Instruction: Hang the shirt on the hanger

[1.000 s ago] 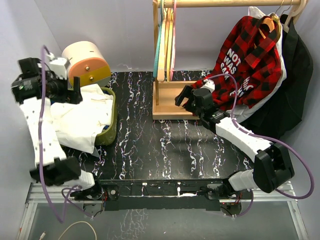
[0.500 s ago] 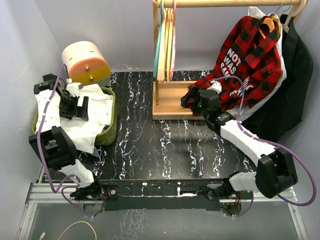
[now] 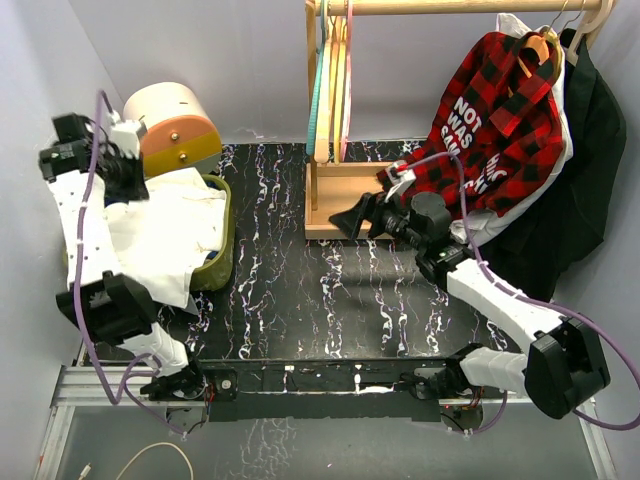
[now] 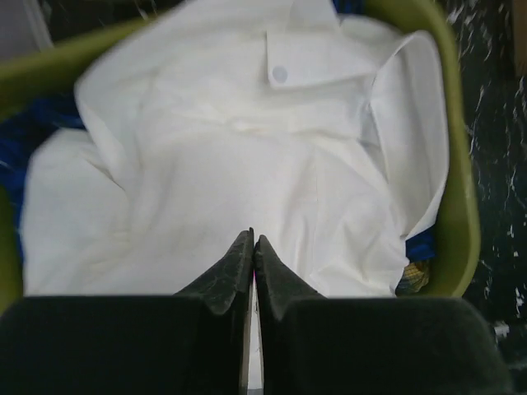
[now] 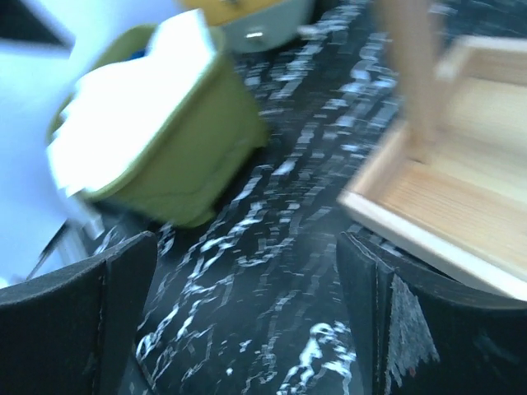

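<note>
The white shirt (image 3: 165,235) (image 4: 247,156) lies crumpled in and over a green basket (image 3: 222,250) at the table's left. My left gripper (image 3: 125,165) (image 4: 253,240) hangs above the shirt's far left part. Its fingers are pressed together, with nothing between them. The pink hanger (image 3: 347,90) hangs on the wooden rack at the back, beside teal and yellow hangers. My right gripper (image 3: 360,215) (image 5: 247,321) stands open and holds nothing. It is well above the front of the rack's base and points left toward the basket (image 5: 189,164).
The rack's wooden tray base (image 3: 335,200) (image 5: 461,197) sits at back centre. A red-and-black plaid shirt (image 3: 500,110) and dark clothes hang at the right. A cream and orange drum (image 3: 170,125) stands behind the basket. Blue cloth (image 4: 33,140) shows under the shirt.
My left gripper dropped onto the shirt with open jaws, shut, and has risen toward the back left. My right gripper rose and turned above the rack base and now points left.
</note>
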### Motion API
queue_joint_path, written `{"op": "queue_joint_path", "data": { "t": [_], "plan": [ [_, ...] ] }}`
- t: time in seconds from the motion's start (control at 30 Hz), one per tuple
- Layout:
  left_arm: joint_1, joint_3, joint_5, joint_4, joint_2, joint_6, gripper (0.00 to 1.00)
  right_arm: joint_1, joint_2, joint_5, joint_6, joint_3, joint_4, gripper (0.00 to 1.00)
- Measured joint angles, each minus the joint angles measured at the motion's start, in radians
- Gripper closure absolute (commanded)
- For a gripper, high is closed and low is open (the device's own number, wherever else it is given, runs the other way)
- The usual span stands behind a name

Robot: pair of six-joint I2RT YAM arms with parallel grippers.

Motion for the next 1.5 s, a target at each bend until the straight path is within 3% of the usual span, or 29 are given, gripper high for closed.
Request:
{"op": "queue_joint_path", "data": {
  "t": [0.1,0.23,0.27,0.3,0.33,0.37,0.5,0.7,0.77,0.83,0.9,0.97,1.0,1.37,1.5],
  "plan": [
    [0.0,0.166,0.048,0.026,-0.08,-0.008,1.0,0.097,-0.012,-0.12,-0.097,0.006,0.055,0.05],
    [0.0,0.244,0.097,0.033,-0.245,-0.006,1.0,0.23,0.059,-0.209,-0.212,0.086,0.036,0.05],
    [0.0,0.247,0.103,0.033,-0.279,0.001,0.8,0.253,0.084,-0.22,-0.233,0.111,0.033,0.04],
    [-0.001,0.241,0.105,0.03,-0.31,0.011,0.35,0.268,0.104,-0.228,-0.246,0.128,0.034,0.04],
    [-0.003,0.223,0.101,0.03,-0.336,0.023,0.14,0.277,0.117,-0.232,-0.257,0.139,0.037,0.03],
    [-0.004,0.196,0.091,0.035,-0.353,0.034,0.05,0.281,0.124,-0.233,-0.263,0.143,0.041,0.03],
    [0.032,0.011,-0.016,0.058,-0.32,0.026,0.03,0.282,0.142,-0.238,-0.282,0.154,0.049,0.03],
    [0.195,-0.069,0.017,0.07,0.003,0.023,0.03,0.282,0.153,-0.267,-0.295,0.175,0.05,0.02],
    [0.211,-0.071,0.042,0.065,0.057,0.023,0.03,0.282,0.15,-0.27,-0.296,0.173,0.05,0.02],
    [0.21,-0.07,0.072,0.052,0.071,0.024,0.13,0.282,0.14,-0.27,-0.298,0.171,0.049,0.02],
    [0.205,-0.07,0.102,0.036,0.072,0.022,0.47,0.282,0.124,-0.27,-0.303,0.166,0.049,0.02],
    [0.2,-0.07,0.119,0.031,0.072,0.014,0.88,0.282,0.108,-0.27,-0.309,0.162,0.05,0.02],
    [0.198,-0.07,0.127,0.027,0.074,0.011,1.0,0.282,0.103,-0.27,-0.312,0.161,0.05,0.02],
    [0.15,-0.101,0.193,-0.058,0.044,0.044,1.0,0.282,0.093,-0.269,-0.323,0.126,0.067,0.02],
    [0.137,-0.002,0.202,-0.118,-0.014,0.043,1.0,0.282,0.107,-0.271,-0.314,0.129,0.095,0.02]
  ]
}}
